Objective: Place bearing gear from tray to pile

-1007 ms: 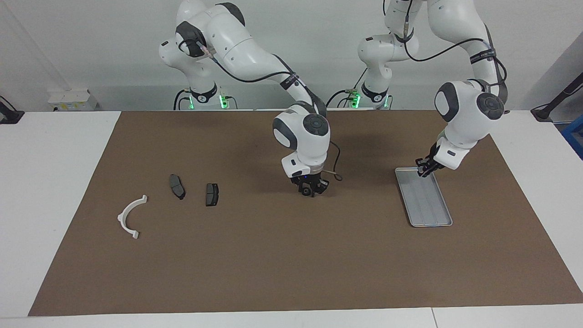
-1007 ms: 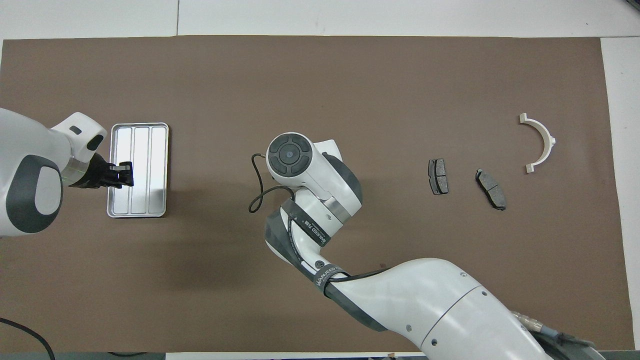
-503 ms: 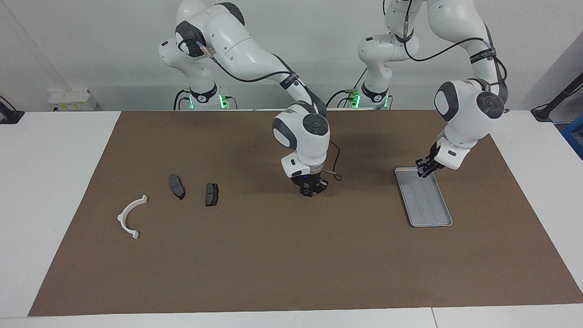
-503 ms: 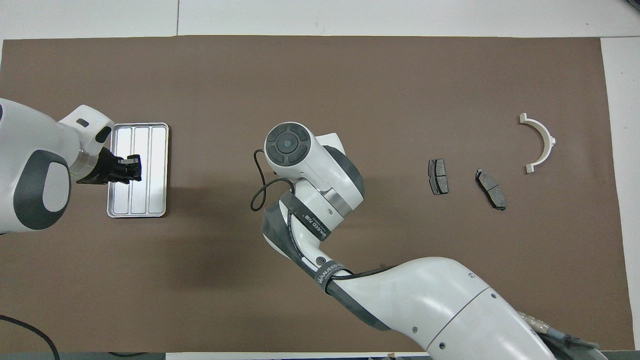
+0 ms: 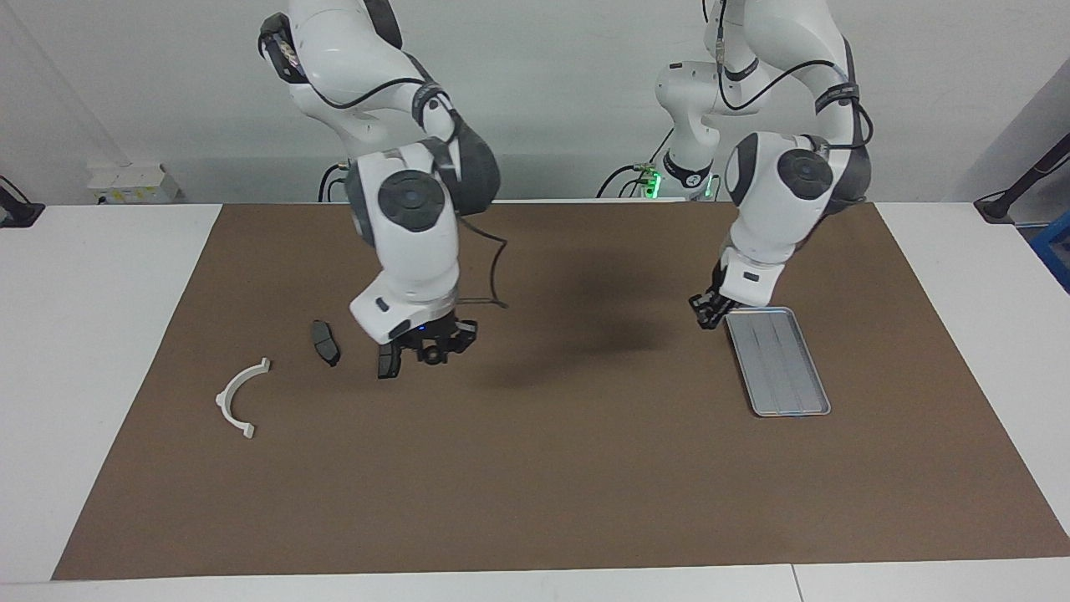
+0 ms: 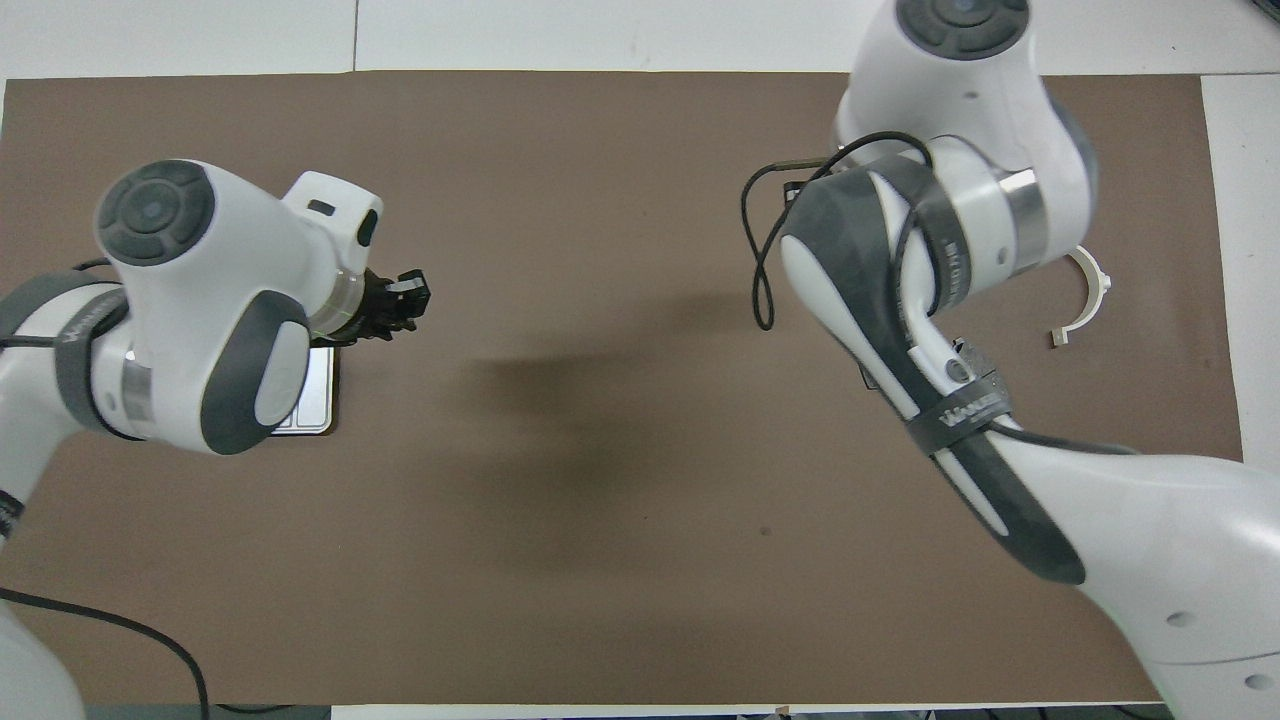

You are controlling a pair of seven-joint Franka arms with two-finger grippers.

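Note:
The silver tray [image 5: 790, 380] lies toward the left arm's end of the mat with nothing in it; in the overhead view only its corner [image 6: 318, 405] shows under the left arm. The pile is a white bracket [image 5: 238, 397] [image 6: 1092, 298] and two dark brake pads [image 5: 325, 342] [image 5: 387, 361]. My right gripper [image 5: 432, 354] hangs high above the mat beside the second pad, shut on a small dark round part, the bearing gear [image 5: 432, 358]. The overhead view hides that gripper under its own arm. My left gripper [image 5: 706, 315] [image 6: 408, 298] is shut on something small, beside the tray's corner nearest the robots.
A brown mat [image 5: 543, 468] covers the white table. The right arm's cable [image 5: 493, 276] loops beside its wrist. Both arms' bulky wrists stand high over the mat.
The right arm has swung from the mat's middle to the pile, carrying the small part. The left gripper has moved off the tray to the mat beside it.

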